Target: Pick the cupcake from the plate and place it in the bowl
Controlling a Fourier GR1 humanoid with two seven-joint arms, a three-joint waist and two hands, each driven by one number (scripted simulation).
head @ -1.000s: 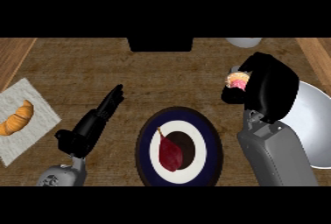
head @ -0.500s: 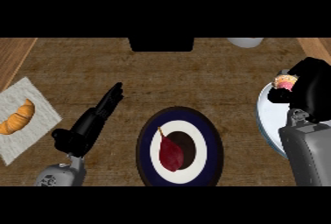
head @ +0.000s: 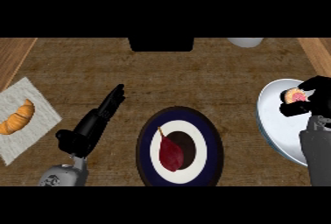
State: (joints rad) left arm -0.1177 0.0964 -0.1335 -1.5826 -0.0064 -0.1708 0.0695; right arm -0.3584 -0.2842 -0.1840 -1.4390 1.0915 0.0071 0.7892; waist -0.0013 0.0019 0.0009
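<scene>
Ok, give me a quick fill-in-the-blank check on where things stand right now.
1. The right hand holds the ____ over the bowl.
2. The croissant lies on a napkin at the view's ____ edge.
3. The open left hand lies between the croissant and the ____.
Missing words: cupcake; left; plate.

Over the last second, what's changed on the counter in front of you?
The right hand, fingers still curled round the cupcake, carried it rightward from the bowl's left edge to over the bowl. Nothing was let go. The open left hand, the plate and the croissant stayed put.
</scene>
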